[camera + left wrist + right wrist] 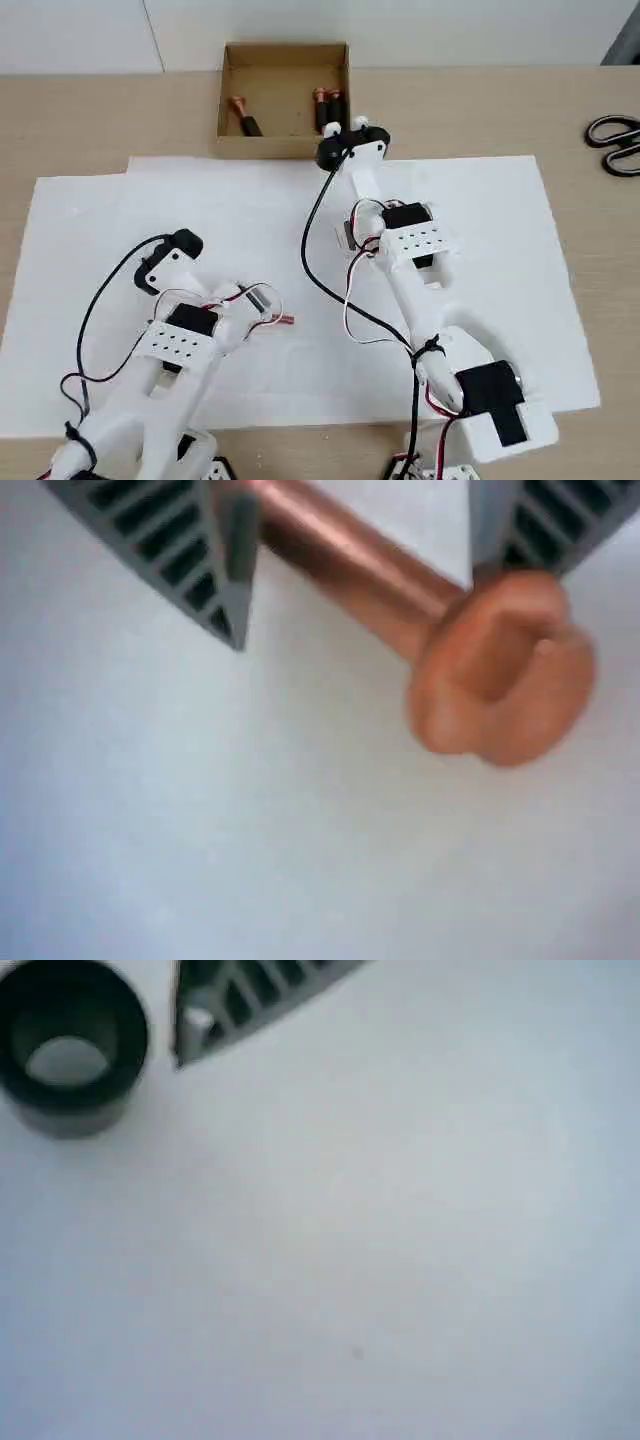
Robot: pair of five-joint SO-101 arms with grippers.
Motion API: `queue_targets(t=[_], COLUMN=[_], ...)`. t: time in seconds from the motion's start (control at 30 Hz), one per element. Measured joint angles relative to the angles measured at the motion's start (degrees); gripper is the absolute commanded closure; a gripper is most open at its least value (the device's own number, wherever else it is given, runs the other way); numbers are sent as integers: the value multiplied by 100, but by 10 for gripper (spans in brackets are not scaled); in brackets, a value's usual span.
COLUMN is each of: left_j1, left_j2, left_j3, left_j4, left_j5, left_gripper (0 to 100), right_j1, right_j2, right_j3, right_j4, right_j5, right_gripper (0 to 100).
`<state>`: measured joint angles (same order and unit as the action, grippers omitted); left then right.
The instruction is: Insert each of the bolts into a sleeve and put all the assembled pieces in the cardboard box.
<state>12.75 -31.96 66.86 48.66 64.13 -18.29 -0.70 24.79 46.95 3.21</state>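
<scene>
The left pincer (355,605) straddled the bolt (480,670) low over the white paper (100,300), grip impossible to judge, shaft running back between the jaws. The black sleeve (70,1050) stood well apart, beside the right pincer (350,135).

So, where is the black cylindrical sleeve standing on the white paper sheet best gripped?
Grip the black cylindrical sleeve by its outer wall, coming down from above and pinching across its width. It stands upright on the white paper sheet, open end up, so the round wall looks free to clamp and the bore stays clear.
</scene>
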Motion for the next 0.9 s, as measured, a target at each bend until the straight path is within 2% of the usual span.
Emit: queue_targets(t=[0.27,0.43,0.6,0.9], left_j1=[0,0,0,0], left_j2=[0,0,0,18], left_j3=[0,0,-176,-1670], left_j4=[-62,-62,53,1064], left_j5=[-9,-281,-844,-2075], left_gripper=[964,992,994,994], right_j1=[0,0,0,79], right_j2=[0,-79,-360,-396], right_j3=[0,9,18,18], right_j4=[0,0,0,105], right_j5=[0,0,0,0], right_gripper=[815,815,815,815])
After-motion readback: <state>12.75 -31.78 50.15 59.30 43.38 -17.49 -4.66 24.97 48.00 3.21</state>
